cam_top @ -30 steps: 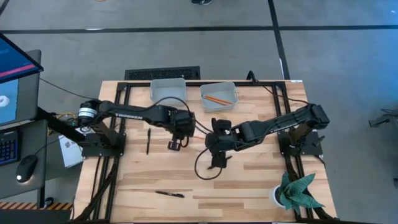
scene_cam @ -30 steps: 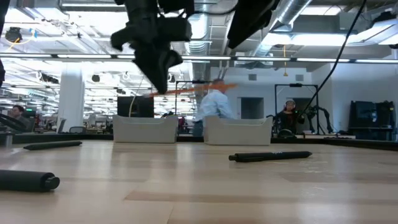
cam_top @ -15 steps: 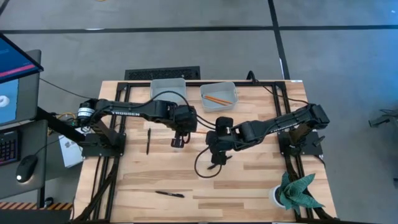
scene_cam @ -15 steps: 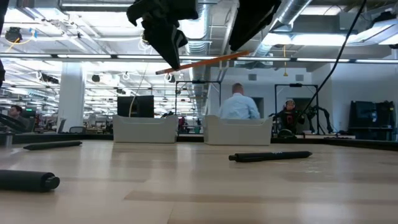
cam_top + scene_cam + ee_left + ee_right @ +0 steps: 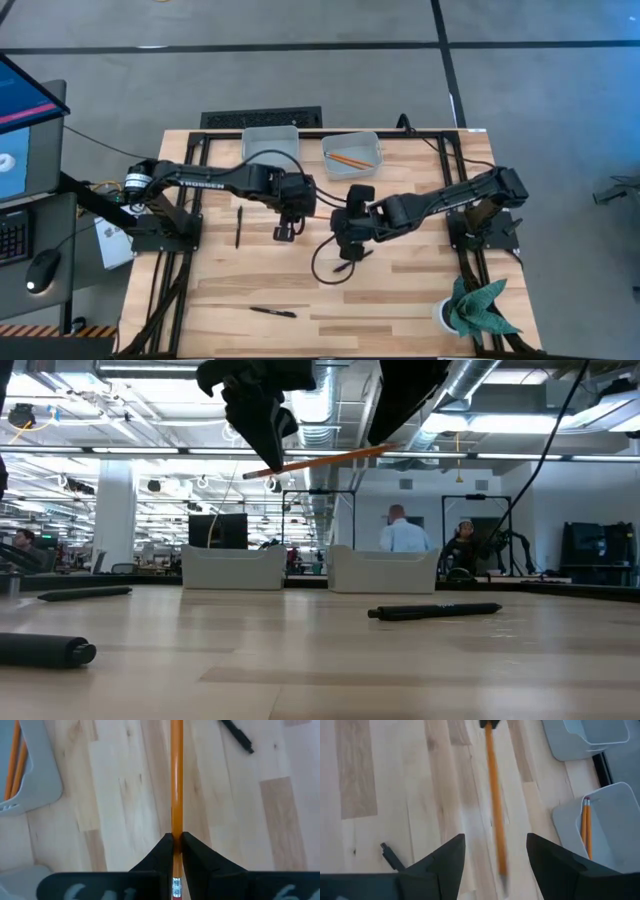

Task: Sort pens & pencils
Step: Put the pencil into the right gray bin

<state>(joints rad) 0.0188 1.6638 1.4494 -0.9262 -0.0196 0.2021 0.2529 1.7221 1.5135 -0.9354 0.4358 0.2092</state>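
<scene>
From above, the left gripper (image 5: 286, 215) sits near the middle of the table (image 5: 410, 290), pinching an orange pencil (image 5: 318, 209) that sticks out toward 3 o'clock. The right gripper (image 5: 345, 248) hangs just beside it, jaws wide apart, holding nothing. One pen (image 5: 239, 226) lies at 9 o'clock from the left gripper, another pen (image 5: 273, 312) at 6 o'clock. The right bin (image 5: 372, 160) at 12 o'clock holds two more pencils (image 5: 348, 158); the left bin (image 5: 272, 143) sits beside it.

From table height, the held pencil (image 5: 318, 462) floats high above the wood, tilted.

The left wrist view shows the fingers (image 5: 162, 855) clenched on the pencil (image 5: 176, 780).

The right wrist view shows its fingers (image 5: 445, 865) spread, the pencil (image 5: 495, 815) beyond them.
</scene>
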